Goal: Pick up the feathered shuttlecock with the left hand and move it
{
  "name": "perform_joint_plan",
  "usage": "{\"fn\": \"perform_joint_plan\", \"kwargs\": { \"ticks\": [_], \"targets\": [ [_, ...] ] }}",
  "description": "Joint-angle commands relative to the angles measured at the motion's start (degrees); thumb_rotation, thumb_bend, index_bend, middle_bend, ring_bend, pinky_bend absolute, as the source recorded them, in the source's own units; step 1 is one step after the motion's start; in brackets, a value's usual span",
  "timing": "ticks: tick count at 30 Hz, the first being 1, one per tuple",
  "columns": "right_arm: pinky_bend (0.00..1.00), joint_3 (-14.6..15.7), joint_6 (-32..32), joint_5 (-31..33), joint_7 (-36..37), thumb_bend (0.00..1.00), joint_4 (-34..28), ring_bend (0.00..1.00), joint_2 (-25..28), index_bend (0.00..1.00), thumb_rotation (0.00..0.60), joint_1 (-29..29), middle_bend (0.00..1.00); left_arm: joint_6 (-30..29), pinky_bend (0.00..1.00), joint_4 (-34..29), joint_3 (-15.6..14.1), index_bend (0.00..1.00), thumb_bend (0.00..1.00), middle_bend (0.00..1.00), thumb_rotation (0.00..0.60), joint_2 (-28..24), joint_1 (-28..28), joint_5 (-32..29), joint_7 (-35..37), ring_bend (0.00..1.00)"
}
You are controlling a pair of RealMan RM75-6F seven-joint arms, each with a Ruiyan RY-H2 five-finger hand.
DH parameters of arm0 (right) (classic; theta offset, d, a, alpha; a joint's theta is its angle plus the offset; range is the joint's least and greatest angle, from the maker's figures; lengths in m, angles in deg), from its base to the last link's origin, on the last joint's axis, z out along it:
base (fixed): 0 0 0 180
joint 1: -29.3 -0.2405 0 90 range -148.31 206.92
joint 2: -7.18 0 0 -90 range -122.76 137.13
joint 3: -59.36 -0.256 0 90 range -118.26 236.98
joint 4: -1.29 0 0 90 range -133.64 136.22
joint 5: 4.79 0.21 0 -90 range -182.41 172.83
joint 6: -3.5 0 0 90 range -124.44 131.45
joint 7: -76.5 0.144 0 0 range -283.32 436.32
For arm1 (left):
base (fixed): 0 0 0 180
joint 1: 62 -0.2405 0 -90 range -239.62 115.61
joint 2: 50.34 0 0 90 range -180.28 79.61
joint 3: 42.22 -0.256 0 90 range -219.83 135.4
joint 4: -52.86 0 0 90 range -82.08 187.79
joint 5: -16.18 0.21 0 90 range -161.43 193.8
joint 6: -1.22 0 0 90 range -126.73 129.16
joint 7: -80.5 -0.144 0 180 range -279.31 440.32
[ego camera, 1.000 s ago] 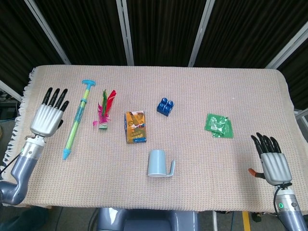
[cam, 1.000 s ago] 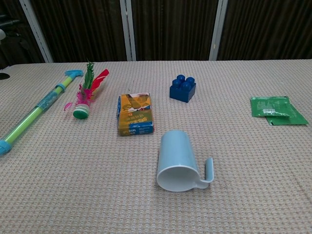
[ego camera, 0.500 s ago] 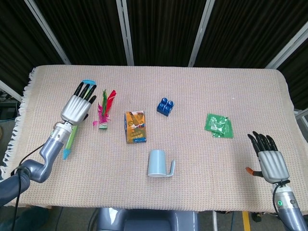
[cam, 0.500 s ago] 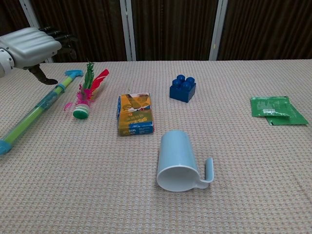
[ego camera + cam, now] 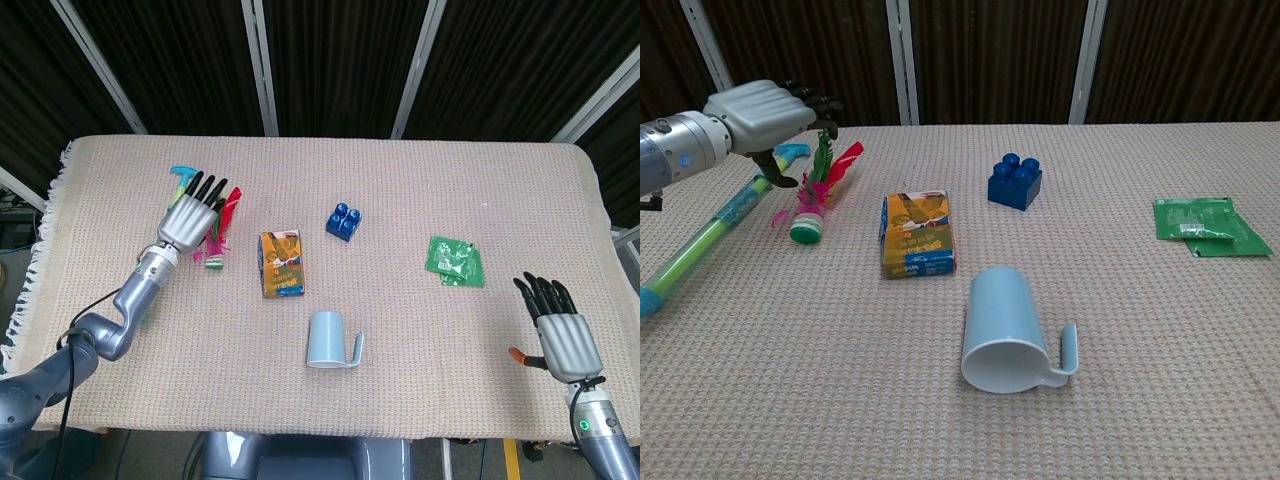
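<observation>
Beige woven cloth covers the surface, its fringed edge showing at the far left. A long green-and-blue pump tube lies on the left side, running from near left toward the far side, its far end partly hidden behind the left hand. That hand hovers over the left part of the surface with fingers extended and apart, gripping nothing, positioned just left of and partly above the feathered shuttlecock. The shuttlecock lies on the cloth between the tube and an orange-and-blue carton, its pink, red and green feathers pointing far and its round green-and-white base pointing near. The right hand rests at the near right corner, fingers spread and empty, well apart from everything else. A pale blue mug lies on its side near the centre, mouth facing the near edge, handle to the right. The carton lies flat just left of centre. A green foil packet lies on the right side. A blue toy brick sits far of the carton, slightly right.
</observation>
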State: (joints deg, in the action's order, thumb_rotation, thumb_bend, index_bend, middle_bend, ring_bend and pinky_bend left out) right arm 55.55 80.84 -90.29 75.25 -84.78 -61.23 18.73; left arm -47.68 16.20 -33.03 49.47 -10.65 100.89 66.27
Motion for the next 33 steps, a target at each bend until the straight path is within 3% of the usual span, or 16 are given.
{"fn": "perform_joint_plan", "kwargs": {
  "ticks": [1, 6, 17, 25, 30, 33],
  "targets": [
    [0.0, -0.3, 0.1, 0.4, 0.7, 0.05, 0.4, 0.0, 0.0, 0.0, 0.6, 0.0, 0.0, 1.5, 0.0, 2.8, -0.8, 0.23, 0.2, 0.0, 0.6, 2.1, 1.7, 0.3, 1.2, 0.0],
    [0.0, -0.1, -1.0, -0.3, 5.1, 0.05, 0.6, 0.0, 1.0, 0.0, 0.6, -0.7, 0.0, 3.6, 0.0, 7.1, -1.6, 0.25, 0.2, 0.0, 0.6, 4.2, 3.2, 0.2, 2.9, 0.0],
    [0.0, -1.1, -0.2, 1.5, 2.7, 0.05, 1.9, 0.0, -0.5, 0.0, 0.6, -0.6, 0.0, 9.1, 0.0, 14.8, -3.1, 0.3, 0.21, 0.0, 0.6, 7.1, 5.1, -0.4, 8.6, 0.0],
    [0.0, -1.6, -2.3, 3.9, 2.4, 0.05, 3.7, 0.0, -1.3, 0.0, 0.6, -1.3, 0.0, 10.8, 0.0, 18.4, -4.6, 0.47, 0.25, 0.0, 0.6, 7.4, 5.4, 0.2, 13.3, 0.0],
    [0.0, -1.5, -2.9, 4.4, 1.4, 0.05, 3.7, 0.0, -1.7, 0.0, 0.6, -1.5, 0.0, 8.4, 0.0, 19.0, -5.3, 0.61, 0.29, 0.0, 0.6, 7.6, 5.1, 1.0, 17.5, 0.0],
    [0.0, -1.7, -3.0, 4.5, 1.1, 0.05, 3.3, 0.0, -1.6, 0.0, 0.6, -1.7, 0.0, 6.7, 0.0, 18.7, -5.9, 0.63, 0.3, 0.0, 0.6, 6.9, 4.9, 1.7, 19.2, 0.0]
  ]
}}
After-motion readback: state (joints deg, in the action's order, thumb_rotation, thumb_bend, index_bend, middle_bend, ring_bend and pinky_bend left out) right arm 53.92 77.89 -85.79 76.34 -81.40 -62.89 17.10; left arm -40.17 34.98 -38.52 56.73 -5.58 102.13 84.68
